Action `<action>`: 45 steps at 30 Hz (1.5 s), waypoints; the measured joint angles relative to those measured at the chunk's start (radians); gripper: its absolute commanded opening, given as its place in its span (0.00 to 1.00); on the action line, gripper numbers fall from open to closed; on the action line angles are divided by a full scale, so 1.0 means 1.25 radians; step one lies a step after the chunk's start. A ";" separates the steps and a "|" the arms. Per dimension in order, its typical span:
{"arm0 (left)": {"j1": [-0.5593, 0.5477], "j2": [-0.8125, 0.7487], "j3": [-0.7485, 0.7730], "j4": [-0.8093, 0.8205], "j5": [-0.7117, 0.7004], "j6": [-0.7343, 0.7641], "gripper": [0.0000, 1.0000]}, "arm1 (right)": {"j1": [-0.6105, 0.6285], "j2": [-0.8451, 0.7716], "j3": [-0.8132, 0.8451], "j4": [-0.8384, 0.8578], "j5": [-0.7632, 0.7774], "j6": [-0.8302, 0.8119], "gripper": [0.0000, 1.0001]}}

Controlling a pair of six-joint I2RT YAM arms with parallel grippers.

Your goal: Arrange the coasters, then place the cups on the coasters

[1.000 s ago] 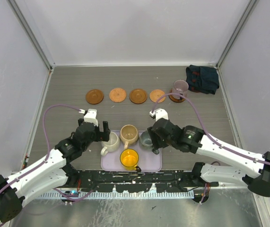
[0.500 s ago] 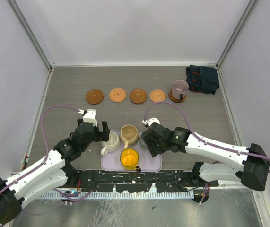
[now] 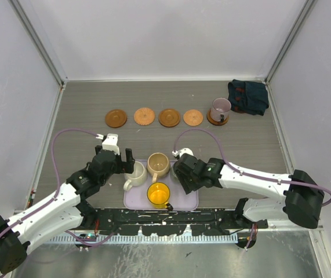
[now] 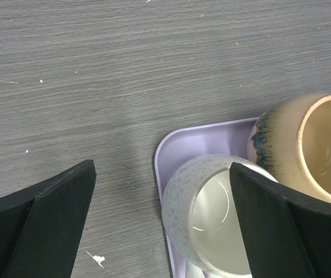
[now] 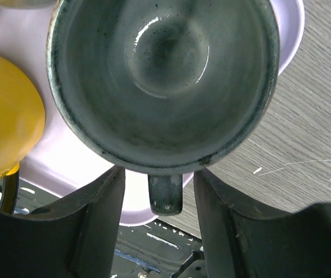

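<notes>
One surface point(image 3: 78, 104): grey wood grain, with white walls on three sides.
Two arms: left arm point(image 3: 55, 202) and right arm point(image 3: 258, 182) both reach from the near edge over the tray.
Tray point(image 3: 185, 200): lavender, near edge centre, holding four cups.
Cloth point(image 3: 248, 96): dark blue, bunched in the far right corner.
Left claw point(image 4: 162, 168): fingers wide apart, holding nothing, hovering over the cream cup point(image 4: 211, 214) at the tray's left corner.
Right claw point(image 5: 159, 174): fingers apart, one on each side of the grey-green cup point(image 5: 165, 75)'s handle point(image 5: 165, 194), with a slim gap on each side.
Tan cup point(image 3: 158, 165): just right of the cream cup.
Yellow cup point(image 3: 159, 194): at the tray's front.
Mauve cup point(image 3: 220, 108): standing on the rightmost coaster point(image 3: 210, 120).
Coasters point(image 3: 144, 116): five in a row across the far side, four of them bare.
</notes>
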 measured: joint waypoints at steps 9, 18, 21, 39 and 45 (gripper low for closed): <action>0.000 0.001 0.000 0.000 0.000 0.000 1.00 | 0.000 0.045 -0.004 0.036 0.044 0.002 0.43; 0.000 0.001 0.000 0.000 0.000 0.000 1.00 | 0.003 0.061 -0.005 0.039 0.070 0.009 0.15; 0.000 0.001 0.000 0.000 0.000 0.000 1.00 | 0.003 0.061 -0.005 0.040 0.075 0.014 0.01; 0.000 0.002 0.000 0.000 0.000 0.000 1.00 | 0.003 -0.018 0.009 -0.013 0.190 0.025 0.01; 0.000 0.016 0.000 0.001 0.000 0.001 1.00 | 0.003 -0.026 0.036 -0.005 0.248 0.017 0.01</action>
